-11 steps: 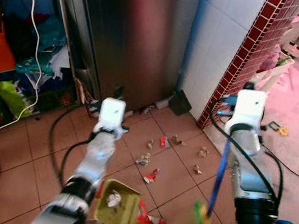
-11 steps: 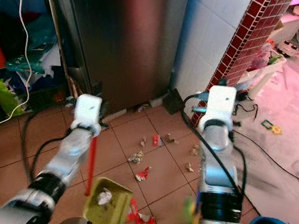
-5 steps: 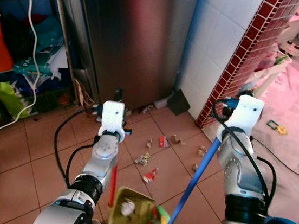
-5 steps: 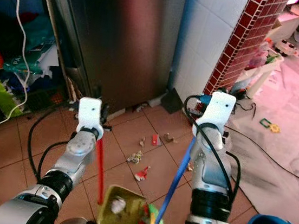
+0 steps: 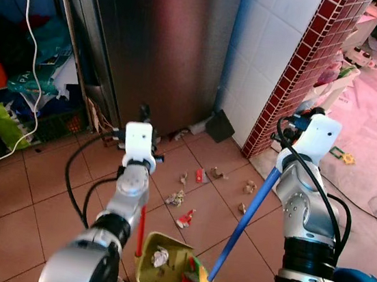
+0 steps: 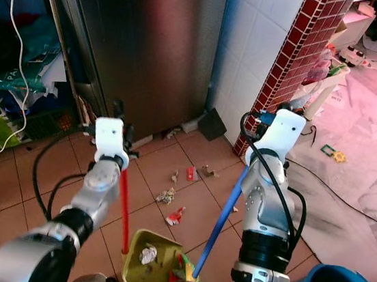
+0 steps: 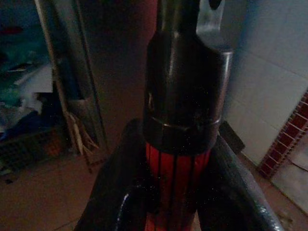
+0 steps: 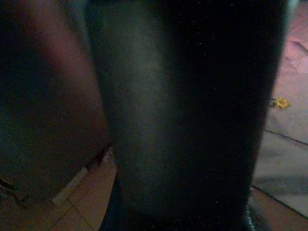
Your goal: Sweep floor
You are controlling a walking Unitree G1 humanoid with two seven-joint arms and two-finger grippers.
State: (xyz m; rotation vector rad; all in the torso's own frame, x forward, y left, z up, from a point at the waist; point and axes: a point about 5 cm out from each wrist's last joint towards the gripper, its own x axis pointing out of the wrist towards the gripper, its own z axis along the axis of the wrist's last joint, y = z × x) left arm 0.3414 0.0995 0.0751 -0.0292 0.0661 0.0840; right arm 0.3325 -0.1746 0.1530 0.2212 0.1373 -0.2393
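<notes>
Dustpan (image 5: 162, 268) holds crumpled paper (image 5: 160, 256); left pincer (image 7: 180, 202) grips its red handle (image 5: 141, 228); right pincer grips the blue broom handle.

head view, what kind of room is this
Probably a home kitchen or utility corner: a tall steel fridge stands by a white tiled wall, with cluttered shelves to its left and paper scraps on the terracotta tile floor.
</notes>
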